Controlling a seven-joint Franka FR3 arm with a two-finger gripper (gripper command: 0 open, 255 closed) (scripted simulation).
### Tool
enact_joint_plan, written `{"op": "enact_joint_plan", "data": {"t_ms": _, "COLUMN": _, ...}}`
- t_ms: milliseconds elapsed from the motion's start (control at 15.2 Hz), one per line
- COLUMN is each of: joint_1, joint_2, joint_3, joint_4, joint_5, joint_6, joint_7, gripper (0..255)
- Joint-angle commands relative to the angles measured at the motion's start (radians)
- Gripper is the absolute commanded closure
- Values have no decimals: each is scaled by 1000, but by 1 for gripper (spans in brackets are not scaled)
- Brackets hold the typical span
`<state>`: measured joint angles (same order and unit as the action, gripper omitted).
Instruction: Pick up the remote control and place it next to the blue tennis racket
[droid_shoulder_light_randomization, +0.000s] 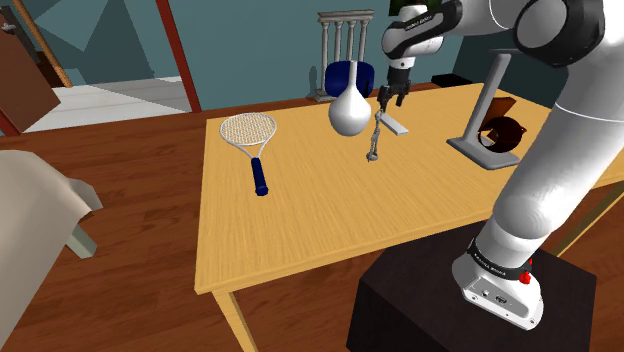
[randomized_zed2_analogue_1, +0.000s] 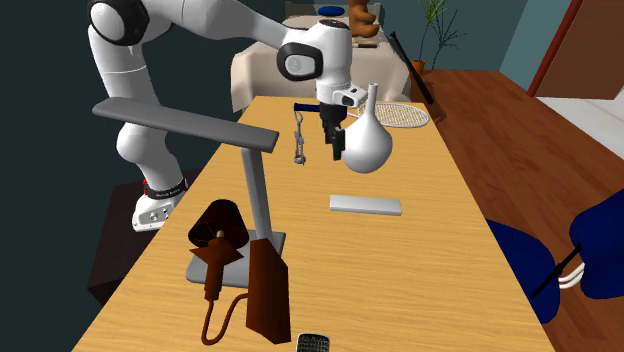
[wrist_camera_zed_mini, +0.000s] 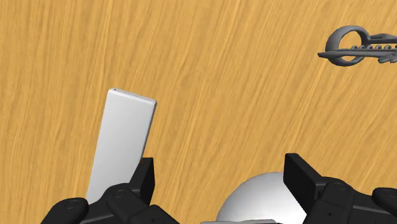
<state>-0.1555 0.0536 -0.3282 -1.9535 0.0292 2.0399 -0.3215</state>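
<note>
1. My end effector (droid_shoulder_light_randomization: 388, 98) hangs above the bench (droid_shoulder_light_randomization: 300, 230). Its fingers (wrist_camera_zed_mini: 137, 184) are spread apart and clasp nothing.
2. The remote (droid_shoulder_light_randomization: 394, 123), a plain grey slab, lies flat on the bench. In the shoulder view it sits at 6 o'clock from the end effector. In the second exterior view it is at 5 o'clock and clear of the fingers.
3. Through the wrist view, the remote runs alongside one finger, outside the gap. The round white body of the vase (wrist_camera_zed_mini: 267, 197) shows between the fingers, close to the hand.
4. In the shoulder view, the vase stands upright just beside the end effector, at 8 o'clock from it.
5. The racket (droid_shoulder_light_randomization: 250, 138), blue at the handle, lies flat at 9 o'clock from the vase in the shoulder view. It is well apart from the remote, with the vase between them.
6. A grey key-like piece (droid_shoulder_light_randomization: 374, 146) lies near the remote, at 7 o'clock from it.
7. A lamp (droid_shoulder_light_randomization: 475, 148) with a brown shade stands at 3 o'clock from the remote. In the second exterior view, a small dark phone (randomized_zed2_analogue_1: 313, 343) lies at 5 o'clock from the lamp.
</note>
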Motion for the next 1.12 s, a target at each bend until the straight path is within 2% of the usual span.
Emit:
{"op": "enact_joint_plan", "data": {"t_ms": 0, "joint_1": -16, "joint_2": 72, "joint_3": -12, "joint_4": 49, "joint_5": 24, "joint_6": 14, "joint_7": -16, "gripper": 0}}
{"op": "enact_joint_plan", "data": {"t_ms": 726, "joint_1": -155, "joint_2": 468, "joint_3": -34, "joint_4": 422, "joint_5": 153, "joint_6": -8, "joint_7": -76, "gripper": 0}}
{"op": "enact_joint_plan", "data": {"t_ms": 1056, "joint_1": -159, "joint_2": 494, "joint_3": -27, "joint_4": 394, "joint_5": 163, "joint_6": 45, "joint_7": -82, "gripper": 0}}
